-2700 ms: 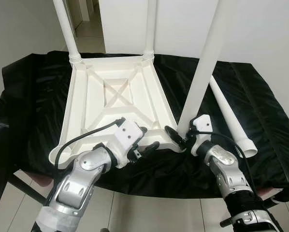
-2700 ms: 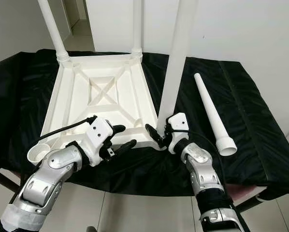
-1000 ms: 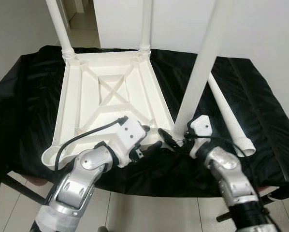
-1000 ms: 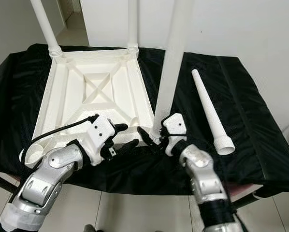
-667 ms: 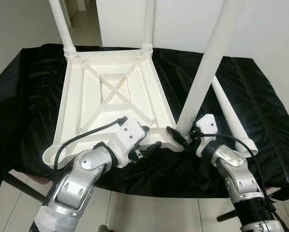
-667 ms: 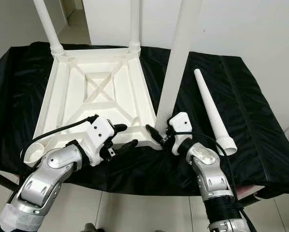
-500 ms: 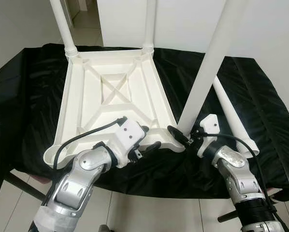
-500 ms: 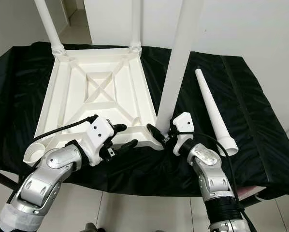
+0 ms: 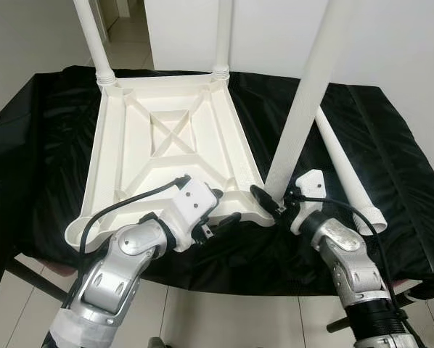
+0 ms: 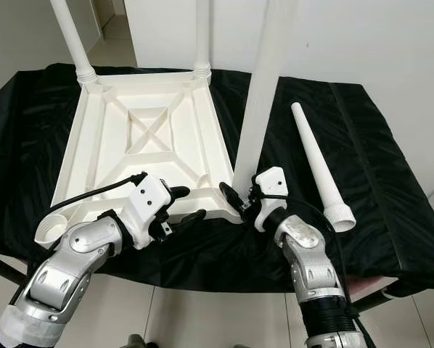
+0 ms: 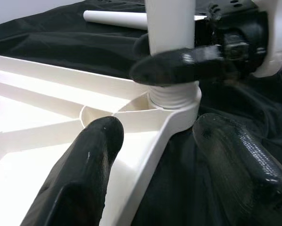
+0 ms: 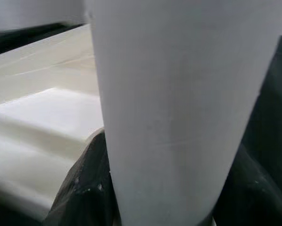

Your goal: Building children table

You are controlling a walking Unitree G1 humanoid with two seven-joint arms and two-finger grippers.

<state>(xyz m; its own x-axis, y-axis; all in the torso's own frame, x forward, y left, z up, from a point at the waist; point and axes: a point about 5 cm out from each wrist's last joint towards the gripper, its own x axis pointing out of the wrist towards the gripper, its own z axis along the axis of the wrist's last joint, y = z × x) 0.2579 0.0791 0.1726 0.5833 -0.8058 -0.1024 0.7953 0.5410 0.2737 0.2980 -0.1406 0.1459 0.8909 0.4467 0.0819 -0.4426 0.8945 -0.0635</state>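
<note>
Where threaded, leg [image 11: 171, 42] in right claw [image 11: 188, 63].

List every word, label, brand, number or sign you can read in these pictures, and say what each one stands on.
None: no readable text on the white table top, its legs, the loose leg or the black cloth.

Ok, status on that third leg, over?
Right gripper shut on third leg, base seated in near-right socket. Left gripper open, straddling tabletop near edge. Fourth leg lying on black cloth. Nothing in the way.
</note>
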